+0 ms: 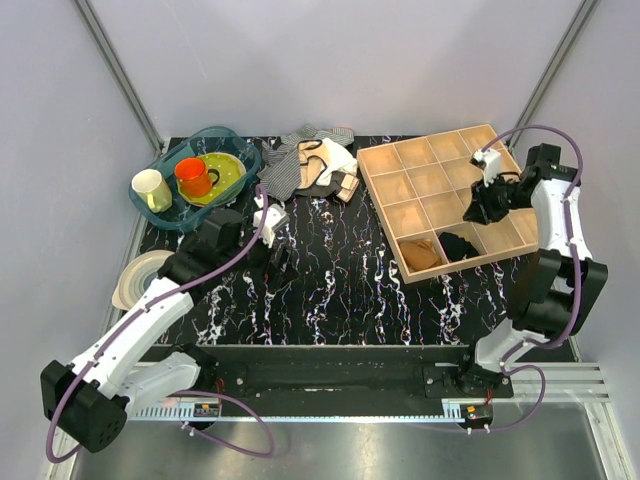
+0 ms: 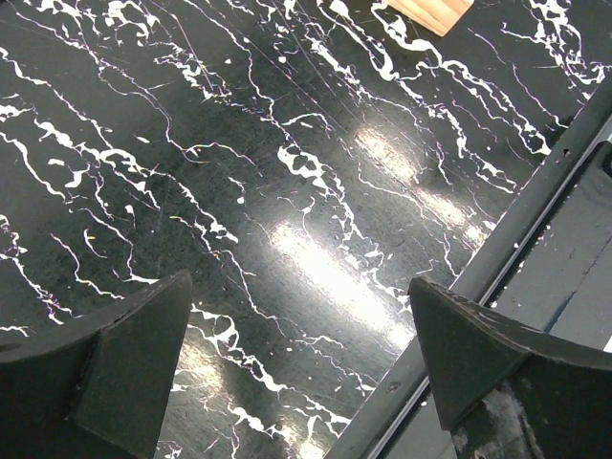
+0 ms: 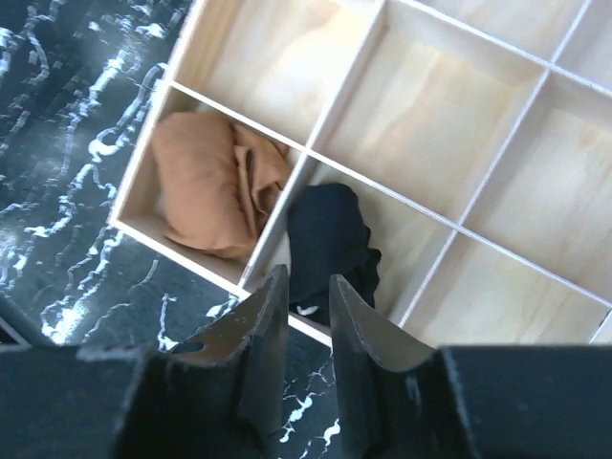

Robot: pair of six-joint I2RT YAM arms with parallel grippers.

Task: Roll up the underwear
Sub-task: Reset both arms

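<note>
The underwear (image 3: pixel 330 239) is a black bundle with a small white mark, lying in a near-row compartment of the wooden organizer (image 3: pixel 449 105). From above, the underwear (image 1: pixel 458 245) sits beside a tan-brown bundle (image 1: pixel 423 252) in the neighbouring compartment. My right gripper (image 3: pixel 308 278) hangs above the organizer's near edge, its jaws a narrow gap apart with nothing between them and clear of the fabric. It shows over the organizer's right side as the right gripper (image 1: pixel 484 207). My left gripper (image 2: pixel 301 335) stands wide open and empty over the bare marble tabletop (image 2: pixel 239 172), and shows left of centre as the left gripper (image 1: pixel 272 238).
A blue basin (image 1: pixel 168 213) at the back left holds a cream cup (image 1: pixel 150 189), an orange mug (image 1: pixel 193 176) and a green plate (image 1: pixel 228 172). A pile of striped and white clothes (image 1: pixel 312 160) lies at the back. A cream plate (image 1: pixel 137 275) sits at the table's left edge.
</note>
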